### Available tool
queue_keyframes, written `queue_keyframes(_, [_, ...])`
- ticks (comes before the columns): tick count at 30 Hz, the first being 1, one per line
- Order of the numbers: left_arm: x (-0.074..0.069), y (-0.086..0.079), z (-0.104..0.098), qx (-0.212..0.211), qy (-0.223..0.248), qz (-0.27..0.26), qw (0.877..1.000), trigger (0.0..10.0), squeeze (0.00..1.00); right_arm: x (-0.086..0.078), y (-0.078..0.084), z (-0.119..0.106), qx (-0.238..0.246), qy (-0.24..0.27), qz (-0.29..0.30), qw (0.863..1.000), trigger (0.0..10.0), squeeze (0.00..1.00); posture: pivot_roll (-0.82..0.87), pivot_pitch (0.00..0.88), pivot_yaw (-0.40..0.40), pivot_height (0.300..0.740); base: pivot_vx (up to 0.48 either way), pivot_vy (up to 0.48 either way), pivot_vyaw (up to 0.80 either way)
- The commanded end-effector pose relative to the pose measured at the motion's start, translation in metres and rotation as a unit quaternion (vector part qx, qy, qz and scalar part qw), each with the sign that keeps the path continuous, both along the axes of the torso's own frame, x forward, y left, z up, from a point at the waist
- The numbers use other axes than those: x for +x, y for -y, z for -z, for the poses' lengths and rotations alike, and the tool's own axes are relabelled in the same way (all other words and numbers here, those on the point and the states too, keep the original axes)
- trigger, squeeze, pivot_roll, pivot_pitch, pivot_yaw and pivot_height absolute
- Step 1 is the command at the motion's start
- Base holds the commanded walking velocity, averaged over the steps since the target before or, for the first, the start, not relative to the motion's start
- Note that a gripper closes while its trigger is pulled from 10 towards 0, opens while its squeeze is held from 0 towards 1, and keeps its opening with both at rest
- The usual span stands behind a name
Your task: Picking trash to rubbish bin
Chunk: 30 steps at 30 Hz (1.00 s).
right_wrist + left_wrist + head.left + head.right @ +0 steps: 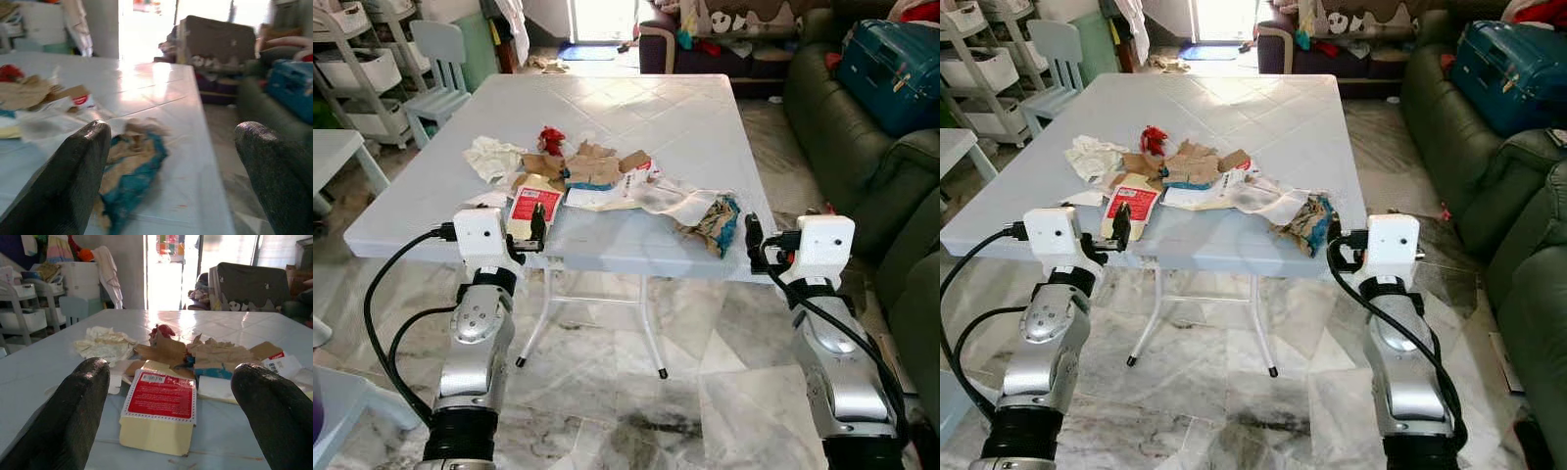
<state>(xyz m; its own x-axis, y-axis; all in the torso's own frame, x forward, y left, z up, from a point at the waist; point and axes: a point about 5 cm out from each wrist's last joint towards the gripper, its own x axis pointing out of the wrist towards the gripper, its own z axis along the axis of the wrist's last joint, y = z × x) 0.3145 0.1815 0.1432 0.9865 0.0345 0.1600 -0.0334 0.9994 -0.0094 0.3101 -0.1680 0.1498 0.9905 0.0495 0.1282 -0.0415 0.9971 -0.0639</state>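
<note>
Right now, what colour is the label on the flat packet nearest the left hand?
Red, on a cream packet; the left wrist view shows it best.

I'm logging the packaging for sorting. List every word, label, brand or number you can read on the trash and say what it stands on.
None can be read.
Red-labelled packet: white barcode sticker and faint print on the red panel, too small and blurred.
White wrapper with a red mark: barcode-like lines, unreadable.
Crumpled blue and brown wrapper: blurred, no text made out.
</note>
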Motion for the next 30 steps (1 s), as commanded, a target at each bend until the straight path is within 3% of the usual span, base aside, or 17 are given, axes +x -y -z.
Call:
queue_keyframes(1, [-0.005, -0.003, 0.000, 0.014, -0.001, -0.004, 1.000, 10.0, 0.00, 0.004, -0.004, 0.001, 0.000, -0.001, -0.019, 1.000, 10.0, 0.00, 0.00, 0.086, -0.005, 0.740, 0.000, 0.000, 0.00])
queue_keyframes(11, [-0.019, 0.004, 0.007, 0.025, -0.006, 0.004, 1.000, 10.0, 0.00, 0.020, -0.012, 0.011, -0.022, -0.024, -0.070, 0.997, 10.0, 0.00, 0.02, 0.099, -0.028, 0.740, 0.000, 0.000, 0.00])
queue_keyframes(20, [-0.027, 0.012, 0.003, 0.052, 0.011, 0.018, 0.998, 10.0, 0.00, 0.051, -0.024, 0.007, -0.072, -0.016, -0.084, 0.994, 10.0, 0.00, 0.05, 0.112, -0.044, 0.740, 0.000, 0.000, 0.00])
queue_keyframes(27, [-0.027, 0.014, -0.001, 0.054, 0.014, 0.018, 0.998, 10.0, 0.00, 0.051, -0.029, 0.004, -0.079, 0.003, -0.094, 0.992, 10.0, 0.00, 0.05, 0.115, -0.038, 0.740, 0.000, 0.000, 0.00])
queue_keyframes(30, [-0.026, 0.016, -0.001, 0.055, 0.013, 0.025, 0.998, 10.0, 0.00, 0.049, -0.028, 0.006, -0.079, 0.011, -0.089, 0.993, 10.0, 0.00, 0.04, 0.112, -0.031, 0.740, 0.000, 0.000, 0.80])
